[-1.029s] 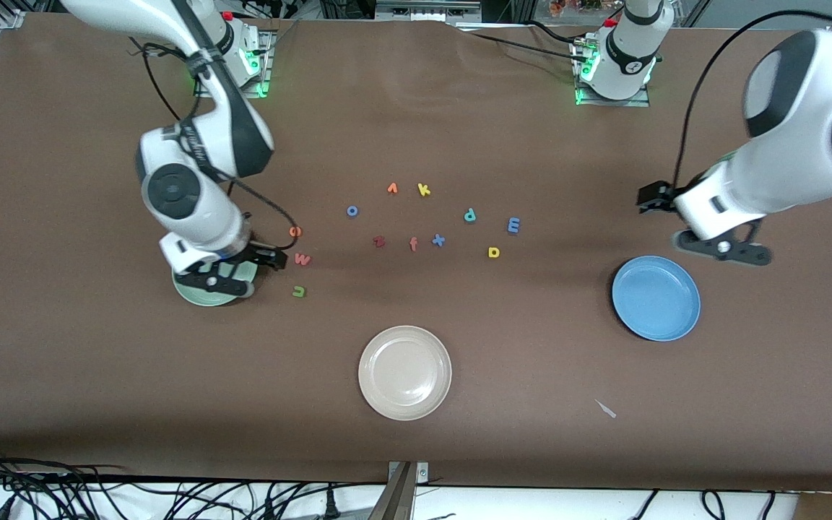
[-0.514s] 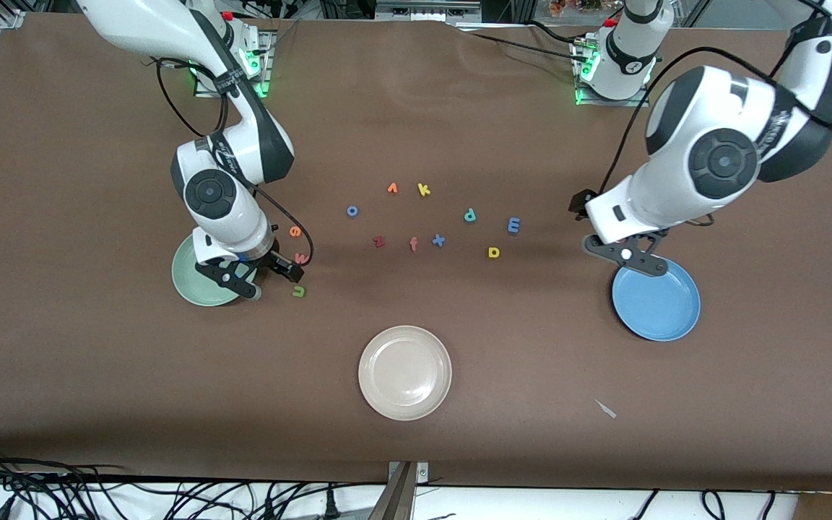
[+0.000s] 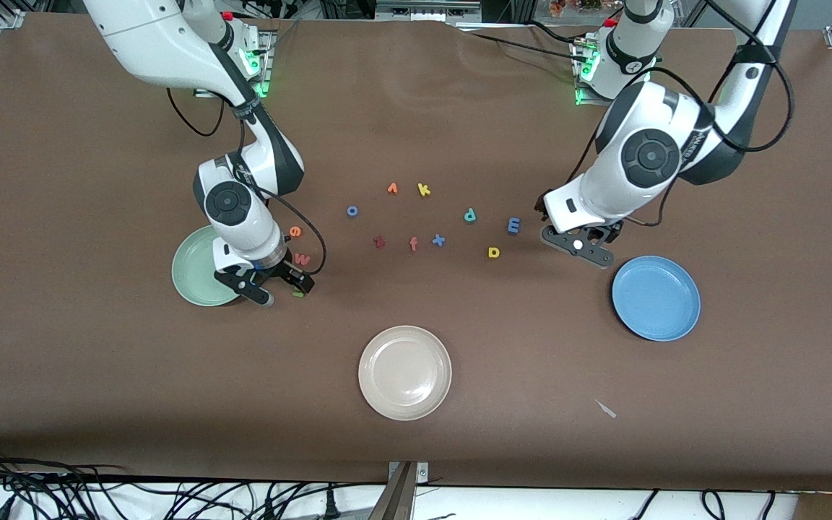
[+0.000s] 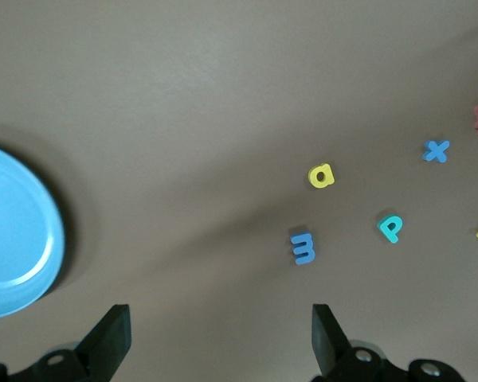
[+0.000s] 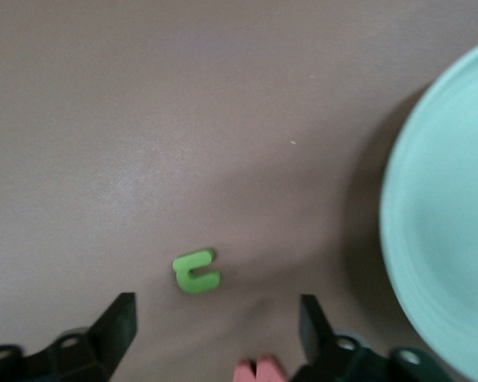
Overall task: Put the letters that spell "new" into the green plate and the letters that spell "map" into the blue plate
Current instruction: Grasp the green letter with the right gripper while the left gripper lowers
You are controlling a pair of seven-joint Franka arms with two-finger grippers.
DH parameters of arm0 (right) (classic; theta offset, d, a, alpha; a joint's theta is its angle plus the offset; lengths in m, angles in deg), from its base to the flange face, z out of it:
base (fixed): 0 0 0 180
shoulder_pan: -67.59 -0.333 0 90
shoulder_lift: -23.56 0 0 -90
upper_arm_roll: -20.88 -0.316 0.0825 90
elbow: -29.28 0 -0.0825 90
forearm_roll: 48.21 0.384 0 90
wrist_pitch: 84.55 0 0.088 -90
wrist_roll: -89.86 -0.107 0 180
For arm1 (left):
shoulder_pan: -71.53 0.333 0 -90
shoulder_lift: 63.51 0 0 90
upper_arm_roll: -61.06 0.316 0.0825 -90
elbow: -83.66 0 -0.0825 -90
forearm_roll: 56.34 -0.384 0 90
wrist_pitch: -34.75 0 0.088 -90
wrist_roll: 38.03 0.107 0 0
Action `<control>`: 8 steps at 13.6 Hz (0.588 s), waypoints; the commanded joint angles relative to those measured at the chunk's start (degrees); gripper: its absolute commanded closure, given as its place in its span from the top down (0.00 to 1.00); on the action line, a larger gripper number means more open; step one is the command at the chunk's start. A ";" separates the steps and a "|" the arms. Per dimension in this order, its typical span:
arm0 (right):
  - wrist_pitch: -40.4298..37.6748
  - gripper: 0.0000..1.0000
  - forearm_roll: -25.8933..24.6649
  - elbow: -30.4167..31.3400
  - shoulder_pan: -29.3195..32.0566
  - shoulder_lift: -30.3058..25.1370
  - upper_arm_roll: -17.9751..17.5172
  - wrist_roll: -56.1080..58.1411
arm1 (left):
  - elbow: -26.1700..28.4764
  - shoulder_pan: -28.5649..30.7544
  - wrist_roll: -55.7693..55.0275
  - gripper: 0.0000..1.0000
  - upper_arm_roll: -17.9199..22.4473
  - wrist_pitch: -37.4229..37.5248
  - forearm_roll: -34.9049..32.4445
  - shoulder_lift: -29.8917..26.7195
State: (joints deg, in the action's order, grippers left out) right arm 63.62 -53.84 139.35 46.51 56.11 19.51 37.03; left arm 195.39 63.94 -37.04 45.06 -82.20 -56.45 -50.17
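- the right gripper point(image 5: 211, 334) is seen with its fingers spread and nothing held, low over the olive-green n point(image 5: 196, 271), which lies flat on the tabletop point(image 3: 98, 375) just beside the green plate point(image 3: 196, 278).
- for a clean pick, the n should be centred between the fingers before they are lowered to the tabletop; the pinkish-red w point(image 3: 302, 258), close by, should be kept out of the closing gap.
- the orange e point(image 3: 295, 232) lies a little farther from the front camera than the w; the green plate is empty.
- the right arm is bent sharply at the elbow, with the wrist pointed straight down beside the green plate.
- the left gripper point(image 4: 219, 342) is held wide open and empty over bare tabletop, between the light blue m point(image 4: 303, 247) and the blue plate point(image 4: 20, 239).
- the yellow a point(image 4: 321, 175) and the teal p point(image 4: 390, 228) lie near the m; the blue plate is also empty.
- the left arm is folded down from its base, the wrist pointed downward near the m.
- the blue x point(image 4: 436, 150) and the beige plate point(image 3: 404, 373) should be left alone.
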 commanded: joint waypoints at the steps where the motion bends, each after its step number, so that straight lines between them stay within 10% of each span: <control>1: 3.87 0.80 -0.87 -0.47 0.43 1.54 0.05 5.53 | 8.22 0.21 -1.43 1.00 -1.23 -6.95 0.54 -3.50; 8: 7.93 0.73 -0.87 -0.73 0.34 3.91 0.05 7.92 | 16.33 -3.39 -10.21 1.00 -2.90 -23.75 0.46 2.90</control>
State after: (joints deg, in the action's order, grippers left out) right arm 70.33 -53.85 139.32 46.62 58.77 19.69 44.00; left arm 211.21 62.43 -44.41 41.99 -102.84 -56.45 -49.62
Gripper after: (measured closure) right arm 0.264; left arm 0.000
